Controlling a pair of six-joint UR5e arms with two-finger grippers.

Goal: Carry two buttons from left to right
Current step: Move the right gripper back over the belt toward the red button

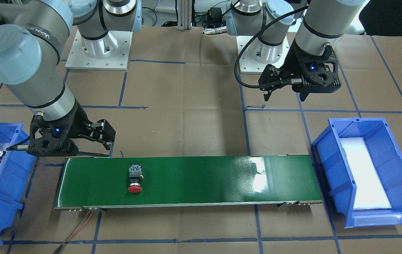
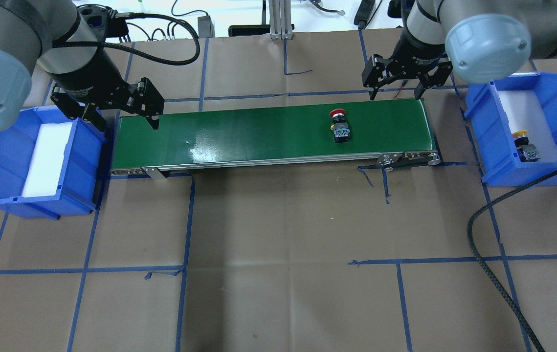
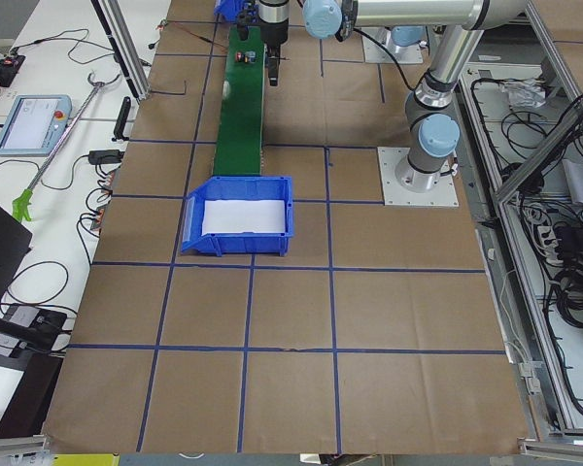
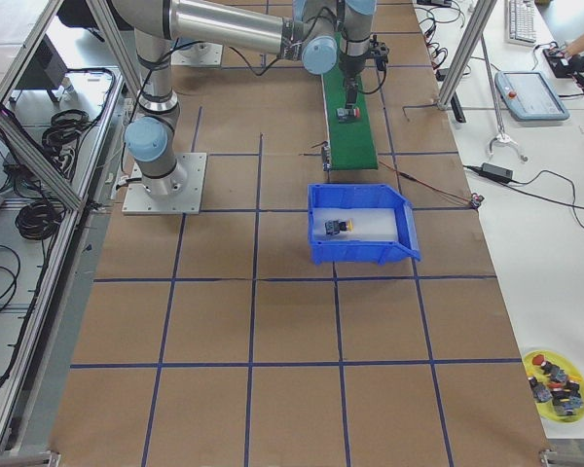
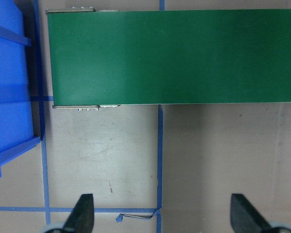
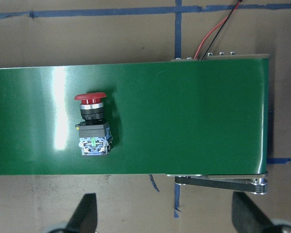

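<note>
On the brown-papered table (image 2: 278, 234), the red button (image 2: 340, 126) lies on its side on the belt (image 2: 258, 132), near its right end. The yellow button (image 2: 525, 147) sits in the right bin (image 2: 483, 105). Both claws gape wide, holding nothing: the right gripper (image 2: 395, 92) hangs just beyond the belt's far edge, the left gripper (image 2: 125, 117) at its other end. We should centre the right one over the red button and pinch its block body, not the cap.

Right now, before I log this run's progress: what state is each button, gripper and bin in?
red button: lying on its side on the belt, near its right end.
yellow button: lying in the right bin.
left gripper: open, holding nothing.
right gripper: open, holding nothing.
left bin: holds only its white liner.
</note>
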